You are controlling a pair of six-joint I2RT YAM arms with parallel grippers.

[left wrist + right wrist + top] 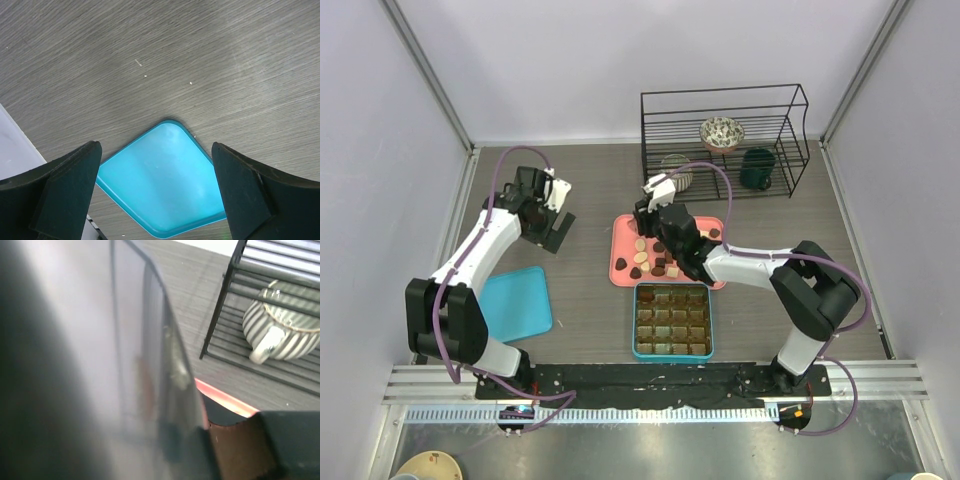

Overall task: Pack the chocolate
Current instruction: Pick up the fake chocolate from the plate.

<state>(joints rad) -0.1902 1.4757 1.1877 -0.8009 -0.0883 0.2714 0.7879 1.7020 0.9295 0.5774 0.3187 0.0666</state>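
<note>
One bench (590, 180). One black wire rack (685, 120) far right, holding one bowl (722, 132), one dark green mug (757, 168) and one striped cup (280, 330). Two arms. Left arm (470, 260) is bent and raised at the left, left fingers (65, 190) spread wide with nothing between, above one teal lid (515, 303). Right arm (750, 265) reaches left over one pink tray (617, 255); right fingers (290, 445) are blurred, so their width can't be told. One teal box (672, 354) sits just near the tray. Chocolate (640, 243): about ten loose pieces visible on the pink tray, the arm covering part of it.
</note>
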